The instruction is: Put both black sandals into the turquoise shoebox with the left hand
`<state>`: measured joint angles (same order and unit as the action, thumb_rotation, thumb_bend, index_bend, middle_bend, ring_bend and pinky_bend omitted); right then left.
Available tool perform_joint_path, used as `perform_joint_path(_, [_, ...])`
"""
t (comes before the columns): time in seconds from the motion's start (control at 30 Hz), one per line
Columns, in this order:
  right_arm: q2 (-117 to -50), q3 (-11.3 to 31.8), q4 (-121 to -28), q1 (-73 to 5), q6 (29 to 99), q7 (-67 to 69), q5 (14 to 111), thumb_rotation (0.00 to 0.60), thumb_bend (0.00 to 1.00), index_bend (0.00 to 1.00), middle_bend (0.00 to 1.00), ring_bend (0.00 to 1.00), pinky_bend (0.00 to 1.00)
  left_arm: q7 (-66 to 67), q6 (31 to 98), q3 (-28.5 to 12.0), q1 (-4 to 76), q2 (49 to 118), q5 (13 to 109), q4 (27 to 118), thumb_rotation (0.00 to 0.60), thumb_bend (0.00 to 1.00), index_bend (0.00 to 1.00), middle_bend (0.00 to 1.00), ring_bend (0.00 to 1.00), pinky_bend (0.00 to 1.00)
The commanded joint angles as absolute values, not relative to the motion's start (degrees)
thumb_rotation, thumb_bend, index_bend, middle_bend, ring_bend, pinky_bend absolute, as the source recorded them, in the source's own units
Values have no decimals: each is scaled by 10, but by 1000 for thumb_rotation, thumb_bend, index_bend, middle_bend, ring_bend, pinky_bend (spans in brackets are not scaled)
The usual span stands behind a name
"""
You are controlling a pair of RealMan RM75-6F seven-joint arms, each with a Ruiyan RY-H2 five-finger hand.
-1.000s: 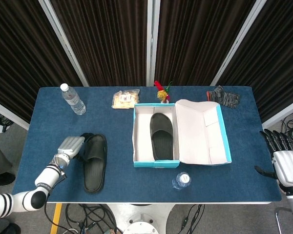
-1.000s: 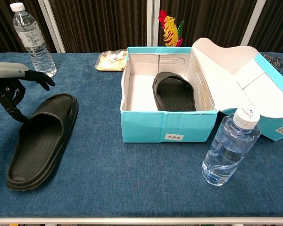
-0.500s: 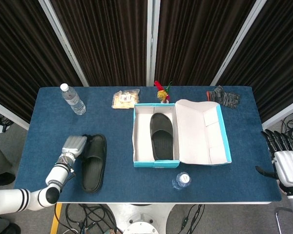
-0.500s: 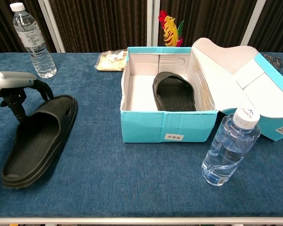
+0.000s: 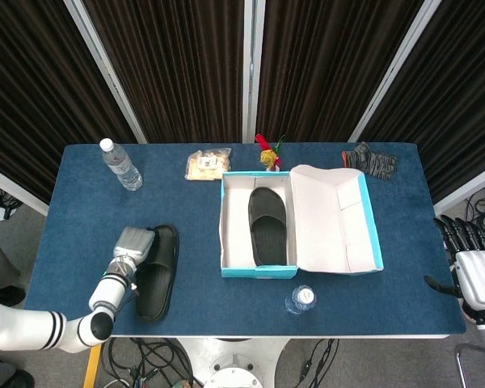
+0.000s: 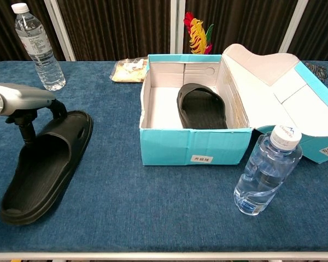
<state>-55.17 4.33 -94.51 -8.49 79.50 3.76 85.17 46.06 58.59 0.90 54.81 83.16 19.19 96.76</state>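
Observation:
One black sandal (image 5: 267,222) (image 6: 201,106) lies inside the turquoise shoebox (image 5: 259,271) (image 6: 194,146), toward its right side. The other black sandal (image 5: 155,279) (image 6: 38,169) lies on the blue table left of the box, toe toward the back edge. My left hand (image 5: 133,242) (image 6: 22,98) sits over that sandal's strap end. One dark finger hooks over the strap and another reaches into the footbed, so the hand pinches the strap. My right hand (image 5: 473,271) hangs off the table's right edge with its fingers spread, holding nothing.
The box's open lid (image 5: 335,218) lies flat to the right. A small water bottle (image 5: 301,299) (image 6: 265,169) stands in front of the box. A taller bottle (image 5: 121,164) (image 6: 38,46), a snack bag (image 5: 208,164), a red-yellow toy (image 5: 267,151) and a dark glove (image 5: 369,159) line the back edge.
My left hand has moved down onto the sandal's strap, its fingers closing around it. The sandal has shifted slightly on the table. The right hand has not moved.

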Motion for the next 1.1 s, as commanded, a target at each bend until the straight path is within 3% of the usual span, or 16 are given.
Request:
perform_joint_path(0.03, [-552,43,-945,-85,794,38,851,600,26,19,47,0,35,485,607,7,560,844,180,969,600,11,284,254,824,782])
perform_joint_path(0.3, [-553,43,-945,-86,792,38,849,600,26,19,47,0,35,532,615,3,584,850,149,978,600,12,316,278,840,783])
perform_joint_path(0.6, [-553,43,-941,-84,793,42,846,600,26,19,47,0,35,507,648,-5,568,870,194,965,600,11,554,547,873,860])
perform_joint_path(0.83, [-553,44,-937,-82,797,46,846,600,26,19,47,0,35,365,629,-29,508,836,292,965,600,11,608,672,832,866])
perform_joint_path(1.1, [-552,43,-938,-81,800,46,849,600,26,19,47,0,35,110,571,-109,428,758,393,954,600,12,609,674,709,870])
